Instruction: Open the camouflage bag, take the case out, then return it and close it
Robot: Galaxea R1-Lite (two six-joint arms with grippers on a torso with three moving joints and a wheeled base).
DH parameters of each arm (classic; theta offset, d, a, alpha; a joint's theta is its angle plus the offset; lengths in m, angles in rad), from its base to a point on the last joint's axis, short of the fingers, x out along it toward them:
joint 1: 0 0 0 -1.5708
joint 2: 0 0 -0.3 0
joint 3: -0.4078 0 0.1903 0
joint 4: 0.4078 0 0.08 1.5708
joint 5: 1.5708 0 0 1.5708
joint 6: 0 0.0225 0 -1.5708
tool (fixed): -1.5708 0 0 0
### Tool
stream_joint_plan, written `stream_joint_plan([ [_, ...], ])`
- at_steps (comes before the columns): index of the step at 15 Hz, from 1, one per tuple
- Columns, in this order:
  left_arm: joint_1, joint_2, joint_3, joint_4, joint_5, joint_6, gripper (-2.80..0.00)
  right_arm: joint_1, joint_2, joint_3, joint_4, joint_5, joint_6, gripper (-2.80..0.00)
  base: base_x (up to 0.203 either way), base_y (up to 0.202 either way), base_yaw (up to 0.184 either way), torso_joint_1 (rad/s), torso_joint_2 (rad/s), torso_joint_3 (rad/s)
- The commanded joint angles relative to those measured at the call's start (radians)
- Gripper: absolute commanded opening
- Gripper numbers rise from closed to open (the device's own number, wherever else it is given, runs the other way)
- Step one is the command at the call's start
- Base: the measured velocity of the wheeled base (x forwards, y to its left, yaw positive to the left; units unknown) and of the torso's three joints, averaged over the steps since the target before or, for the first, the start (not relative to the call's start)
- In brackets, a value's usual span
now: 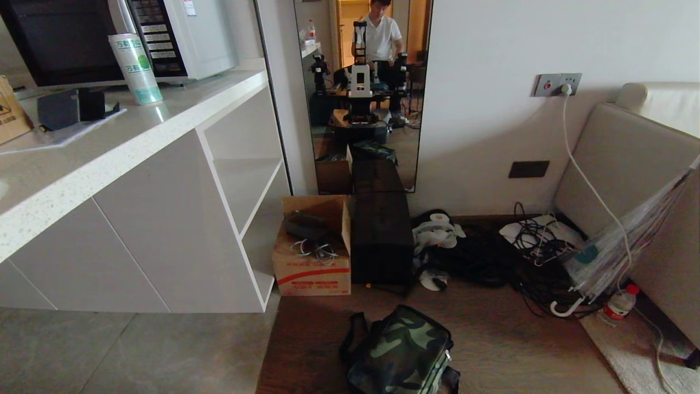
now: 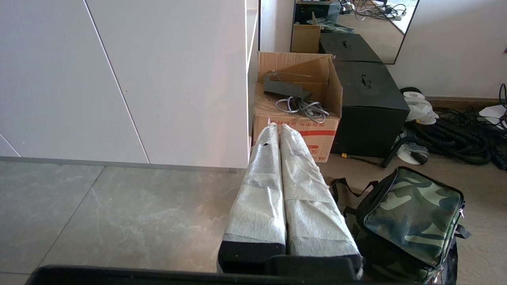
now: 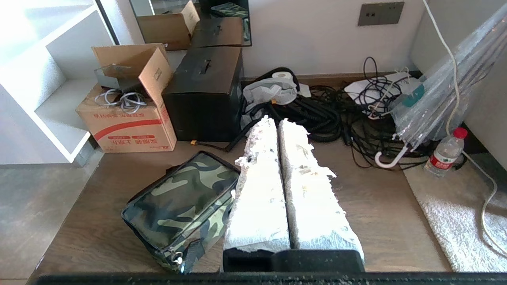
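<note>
Camouflage bag (image 1: 402,353) — one, boxy and soft, green, black and tan patches, lid shut, lying on the wood-tone floor (image 1: 492,339) at the near edge of the head view. Black shoulder strap (image 1: 353,334) loops out on its left side; a pale zipper pull (image 3: 179,259) hangs at one lower corner. Case not visible in any view.

Left gripper (image 2: 277,128) — one, fingers wrapped in white padding and pressed together, holding nothing, above the grey tile, with the bag just beside it. Right gripper (image 3: 277,122) — one, white-wrapped fingers likewise closed and empty, above the wood floor beside the bag. Neither touches the bag.

Other items, counted: one brown cardboard box (image 1: 313,257) with a red stripe, flaps up, grey cables inside; one taller plain black box (image 1: 381,241) touching its right side; one mirror (image 1: 363,93) on the wall behind, reflecting the robot and a standing person; one tangle of black cables (image 1: 525,262); one clear folded umbrella (image 1: 618,246); one water bottle (image 1: 619,302) with a red cap; one white counter unit (image 1: 136,208) at left.

Open room: bare floor lies between the bag and the two boxes, and to the bag's right as far as the cable tangle. The counter unit's edge bounds the left, with grey tile in front of it.
</note>
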Motion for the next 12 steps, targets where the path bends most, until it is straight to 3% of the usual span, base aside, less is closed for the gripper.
stream_joint_plan([
  [1,0.000,0.002,0.000,0.000,0.000,0.000,-2.80,0.001,0.002,0.000,0.000,0.000,0.000,-2.80,0.000,0.000,0.000,0.000,0.00,0.000],
  [12,0.000,0.002,0.000,0.000,0.000,0.000,-2.80,-0.001,0.004,0.000,0.000,0.001,0.004,-2.80,0.000,0.000,0.000,0.000,0.00,0.000],
])
